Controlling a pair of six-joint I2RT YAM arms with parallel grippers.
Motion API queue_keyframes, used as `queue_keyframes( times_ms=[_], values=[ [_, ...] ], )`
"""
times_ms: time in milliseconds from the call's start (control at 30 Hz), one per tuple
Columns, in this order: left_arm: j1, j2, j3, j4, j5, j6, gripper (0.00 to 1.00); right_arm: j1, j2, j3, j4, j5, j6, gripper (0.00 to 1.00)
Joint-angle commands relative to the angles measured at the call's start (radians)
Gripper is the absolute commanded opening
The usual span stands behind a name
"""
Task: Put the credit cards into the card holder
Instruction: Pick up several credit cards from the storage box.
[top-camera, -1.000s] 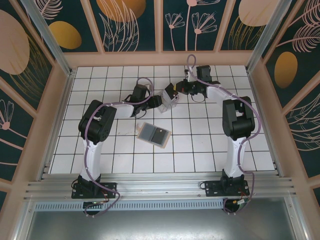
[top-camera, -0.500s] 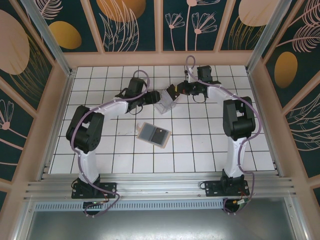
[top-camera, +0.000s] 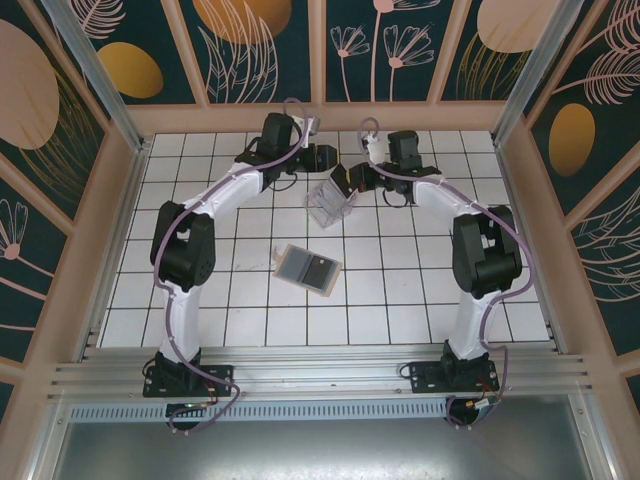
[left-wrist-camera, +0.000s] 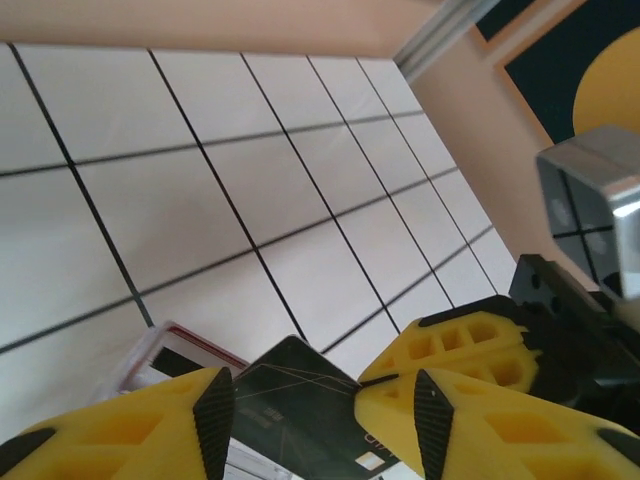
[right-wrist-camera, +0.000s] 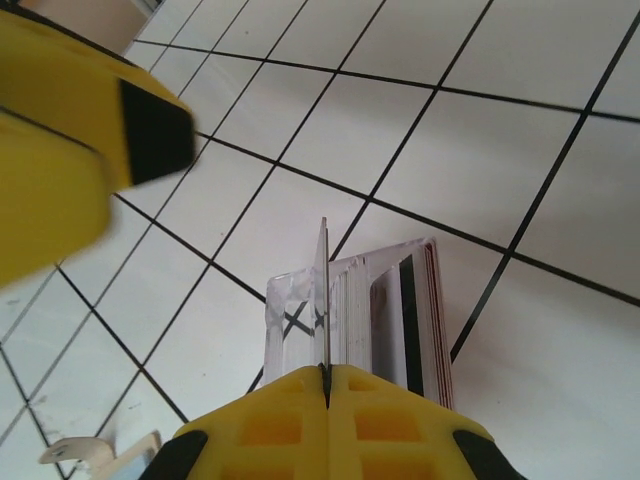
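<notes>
Pinching one thin card (right-wrist-camera: 325, 290) edge-up in the right gripper (right-wrist-camera: 327, 372), fingers tight on it, just above the stacked credit cards (top-camera: 330, 203) on far-centre tiles. Hovering the left gripper (left-wrist-camera: 323, 410) beside that stack, fingers spread wide, nothing held. Seeing the card holder (top-camera: 308, 268) flat on tiles nearer the bases, apart from both grippers.

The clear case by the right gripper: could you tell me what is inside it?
It holds cards packed side by side, one showing a dark stripe; the rest cover each other's faces. The right gripper pinches one.
</notes>
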Motion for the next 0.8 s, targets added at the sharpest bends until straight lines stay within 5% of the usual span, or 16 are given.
queue_keyframes(
  times_ms=[0,400,633,767],
  values=[
    [0.004,0.028,0.045,-0.069,0.081,-0.005,0.52,0.027,-0.062,-0.035,0.074,0.107,-0.073,0.0],
    [0.004,0.085,0.128,-0.167,0.05,-0.011,0.55,0.071,-0.064,-0.037,0.08,0.157,-0.116,0.0],
    [0.007,0.057,0.1,-0.167,-0.05,-0.058,0.57,0.0,-0.058,-0.041,0.134,-0.038,0.008,0.0],
    [0.036,-0.079,-0.155,0.103,-0.035,-0.197,0.57,-0.066,-0.054,-0.06,0.195,-0.187,0.125,0.0]
  ],
)
